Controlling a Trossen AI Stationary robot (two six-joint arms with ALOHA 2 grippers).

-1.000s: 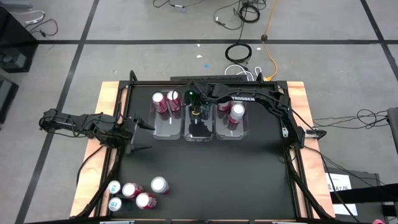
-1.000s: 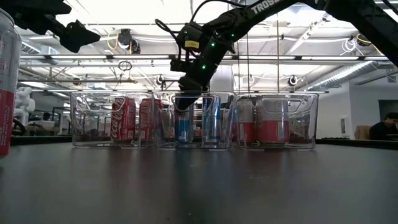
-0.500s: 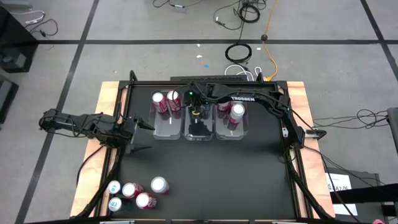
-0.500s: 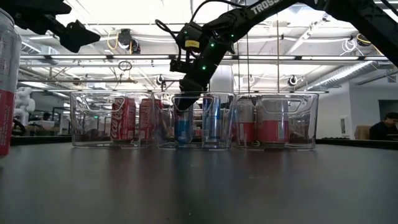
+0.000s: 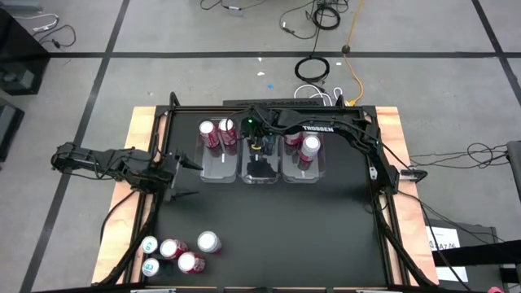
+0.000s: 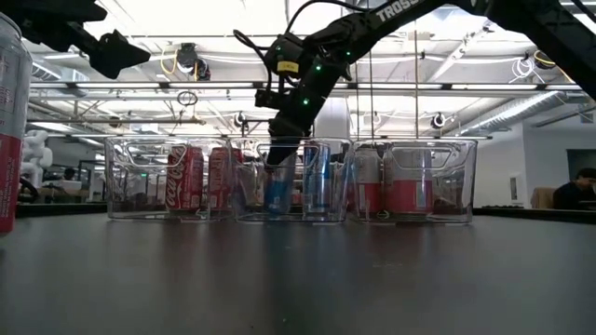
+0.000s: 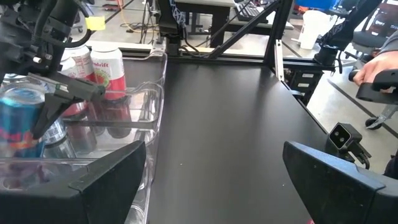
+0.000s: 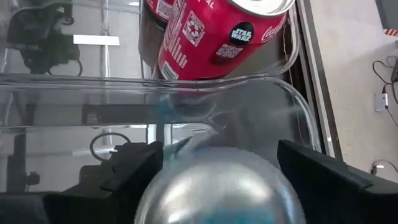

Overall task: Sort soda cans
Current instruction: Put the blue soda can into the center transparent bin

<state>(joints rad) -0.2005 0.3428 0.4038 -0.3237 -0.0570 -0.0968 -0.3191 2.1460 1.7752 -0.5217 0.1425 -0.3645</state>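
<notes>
Black fingers of the left gripper (image 5: 183, 179) hang spread wide and empty over the left edge of the desk (image 5: 326, 220), well apart from the work; that arm waits. Near it, at the desk's front left corner, a loose cluster of small silver-topped soda cans (image 5: 175, 251), some pink and some teal, is not yet sorted.

At the back stand three clear rectangular plastic bins in a row. The left bin (image 5: 218, 169) holds red cola cans (image 6: 183, 177). The middle bin (image 5: 260, 175) is where the step in hand sits: the right gripper (image 6: 277, 158) reaches down into it, its fingers on either side of a blue soda can with a silver top (image 6: 276, 191). Whether they press on that can or have let it go, I cannot tell.

This looks like the set-down. To do it well, the can's base should be flat on the bin floor before the fingers part. They should then open evenly and lift straight up, so that neither fingertip drags the can over.

What stands in the way is mostly close quarters. A second blue can (image 6: 317, 181) stands just beside it in the same bin, and the bin walls are near on both sides. A sideways exit could knock either. The right bin (image 5: 303, 173) holds pink-and-red cans (image 5: 308, 148) under the right arm's reach. Beyond the desk's right edge, a person's hand (image 7: 379, 62) shows in the left wrist view.
</notes>
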